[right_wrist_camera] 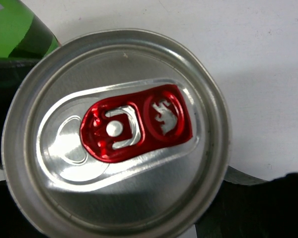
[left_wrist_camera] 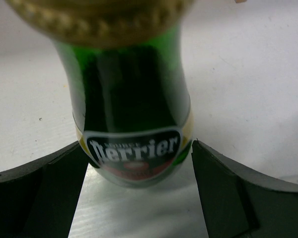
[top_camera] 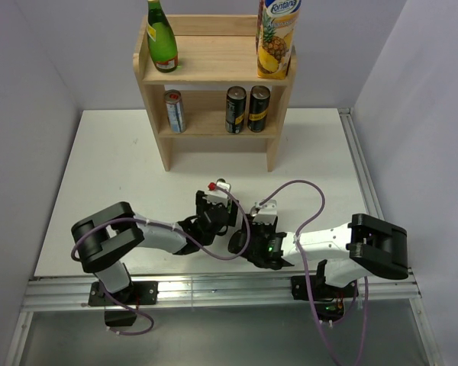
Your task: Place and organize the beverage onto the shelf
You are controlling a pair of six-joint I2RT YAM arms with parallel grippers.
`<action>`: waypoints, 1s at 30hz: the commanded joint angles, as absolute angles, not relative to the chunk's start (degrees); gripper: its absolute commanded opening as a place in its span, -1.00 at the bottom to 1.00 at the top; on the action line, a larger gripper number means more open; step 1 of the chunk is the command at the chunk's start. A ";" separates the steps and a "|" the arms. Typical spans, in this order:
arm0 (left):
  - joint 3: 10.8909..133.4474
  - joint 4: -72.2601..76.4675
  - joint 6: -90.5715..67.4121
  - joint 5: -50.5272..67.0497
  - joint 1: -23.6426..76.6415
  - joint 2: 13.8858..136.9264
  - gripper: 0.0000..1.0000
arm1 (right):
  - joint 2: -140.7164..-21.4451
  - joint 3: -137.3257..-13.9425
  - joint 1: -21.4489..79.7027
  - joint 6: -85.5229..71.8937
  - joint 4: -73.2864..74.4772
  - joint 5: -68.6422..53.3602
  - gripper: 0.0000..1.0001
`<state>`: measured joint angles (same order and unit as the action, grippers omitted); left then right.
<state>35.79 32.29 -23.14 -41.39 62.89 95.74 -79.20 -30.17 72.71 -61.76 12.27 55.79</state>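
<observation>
White table (top_camera: 99, 168). The shelf (top_camera: 214, 59) sits at the far edge, centre. On its top board, a pineapple juice carton (top_camera: 277, 38) is in the right corner and a green bottle (top_camera: 162, 42) in the left. Lower tier has two dark cans (top_camera: 237, 110) touching right of centre and a slim can (top_camera: 175, 111) apart on the left. Both arms are folded low and meet mid-table at the near side. Left jaws are still wide open around a Perrier bottle (left_wrist_camera: 134, 99), one pad on each side at the label and the gold cap toward the camera. Right wrist view is filled by a silver can top with a red tab (right_wrist_camera: 119, 129). Right jaws show only as dark bits at the bottom corners, so I can't tell if they grip it.
</observation>
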 commanded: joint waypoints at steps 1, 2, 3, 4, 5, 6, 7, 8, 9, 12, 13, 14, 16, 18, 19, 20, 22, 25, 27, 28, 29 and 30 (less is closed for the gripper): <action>37.70 37.79 -22.15 -41.57 61.44 97.64 0.73 | -77.34 -29.44 72.69 -63.54 10.81 59.15 -1.00; 37.62 38.40 -21.89 -41.83 61.35 98.43 0.71 | -77.34 -29.27 72.60 -63.54 10.81 59.06 -1.00; 37.62 39.54 -21.88 -41.92 61.17 98.79 0.70 | -77.34 -29.18 72.68 -63.54 10.81 58.98 -1.00; 37.53 40.25 -21.71 -42.18 61.08 99.14 0.68 | -77.43 -29.09 72.69 -63.63 10.72 58.97 -1.00; 37.62 40.86 -21.45 -42.01 60.82 99.84 0.66 | -77.52 -29.00 72.69 -63.81 10.81 58.97 -1.00; 37.88 41.13 -21.36 -42.01 60.73 100.37 0.65 | -77.52 -28.92 72.69 -63.81 10.72 58.89 -1.00; 38.14 41.48 -21.36 -42.36 60.47 101.24 0.60 | -77.52 -28.83 72.69 -63.81 10.72 58.89 -1.00; 38.23 41.92 -21.10 -42.80 60.47 101.60 0.57 | -77.61 -28.83 72.60 -63.81 10.72 58.89 -1.00; 38.58 42.27 -20.83 -43.06 60.47 101.95 0.51 | -77.61 -28.74 72.68 -63.81 10.81 58.80 -1.00; 39.20 42.54 -20.57 -44.21 60.38 102.66 0.28 | -77.52 -28.65 72.69 -63.90 10.99 58.71 -1.00; 39.29 42.45 -20.48 -44.30 60.21 102.66 0.16 | -77.43 -28.57 72.69 -63.98 11.16 58.88 -1.00; 39.20 42.54 -20.48 -44.21 60.29 102.57 0.10 | -77.26 -28.48 72.69 -63.90 11.08 58.80 -1.00; 39.20 41.93 -20.56 -43.95 60.29 102.39 -0.19 | -77.08 -28.30 72.69 -63.90 10.99 58.89 -1.00; 39.29 41.22 -21.09 -44.03 60.38 102.22 -0.44 | -77.17 -28.30 72.68 -63.81 10.90 58.89 -1.00; 39.20 40.96 -21.27 -44.12 60.38 101.96 -0.72 | -77.25 -28.39 72.69 -63.81 10.90 58.80 -1.00; 39.03 40.00 -21.88 -44.21 60.38 101.78 -0.87 | -77.34 -28.48 72.69 -63.81 10.90 58.80 -1.00; 39.02 38.33 -22.67 -44.47 60.38 100.82 -0.99 | -77.52 -28.65 72.69 -63.90 10.99 58.80 -1.00; 39.11 33.76 -23.55 -45.87 60.73 98.62 -0.99 | -77.26 -28.65 72.69 -63.81 10.99 58.80 -1.00; 39.20 30.43 -23.55 -46.49 61.08 97.13 -0.99 | -76.99 -28.57 72.69 -63.63 10.73 58.89 -1.00; 39.03 29.28 -23.47 -46.41 61.43 95.20 -0.99 | -76.82 -28.56 72.69 -63.55 10.72 58.89 -1.00; 39.02 28.31 -23.38 -45.01 61.52 94.14 -0.99 | -76.73 -28.56 72.69 -63.28 10.72 58.80 -1.00; 39.11 25.78 -23.55 -44.83 61.52 93.17 -0.99 | -76.73 -28.56 72.69 -63.37 10.72 58.97 -1.00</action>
<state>37.93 31.42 -22.39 -43.42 61.32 98.13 -78.87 -28.67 72.71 -62.13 12.05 55.79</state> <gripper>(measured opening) 0.747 0.630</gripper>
